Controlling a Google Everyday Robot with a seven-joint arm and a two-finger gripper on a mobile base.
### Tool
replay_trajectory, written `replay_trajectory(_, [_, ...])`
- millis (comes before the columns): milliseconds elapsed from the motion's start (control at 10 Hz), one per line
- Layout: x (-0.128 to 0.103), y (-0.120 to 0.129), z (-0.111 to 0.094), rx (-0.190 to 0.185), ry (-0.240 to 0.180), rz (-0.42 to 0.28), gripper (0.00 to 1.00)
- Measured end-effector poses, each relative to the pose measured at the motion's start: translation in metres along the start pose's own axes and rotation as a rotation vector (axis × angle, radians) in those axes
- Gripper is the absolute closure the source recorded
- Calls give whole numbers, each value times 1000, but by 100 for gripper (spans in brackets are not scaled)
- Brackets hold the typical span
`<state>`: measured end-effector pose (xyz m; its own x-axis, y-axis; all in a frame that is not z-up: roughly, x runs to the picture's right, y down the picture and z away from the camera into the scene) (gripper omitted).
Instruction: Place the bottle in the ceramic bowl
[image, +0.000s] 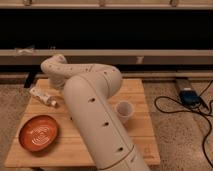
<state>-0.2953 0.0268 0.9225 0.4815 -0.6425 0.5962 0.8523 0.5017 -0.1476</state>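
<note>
The bottle (41, 96) is small, slim and white and lies on its side at the back left of the wooden table (140, 135), cap toward the right. The ceramic bowl (38, 132) is a wide orange-brown dish with pale swirl lines and sits at the front left, empty. My white arm (95, 120) rises from the bottom, bends at the back and curls left. My gripper (60, 91) is at the end of that curl, above the table's back left, just right of the bottle and largely hidden by the arm.
A white cup (124, 111) stands upright right of the arm toward the table's right edge. Black cables and a blue device (189, 96) lie on the floor at the right. A dark wall with rails runs behind the table.
</note>
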Motion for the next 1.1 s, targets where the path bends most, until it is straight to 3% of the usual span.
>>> replay_trajectory(300, [-3, -11, -12, 35, -43, -218, 20])
replay_trajectory(800, [-22, -31, -14, 15, -67, -609, 20])
replay_trajectory(1100, [-33, -35, -10, 4, -45, -723, 20])
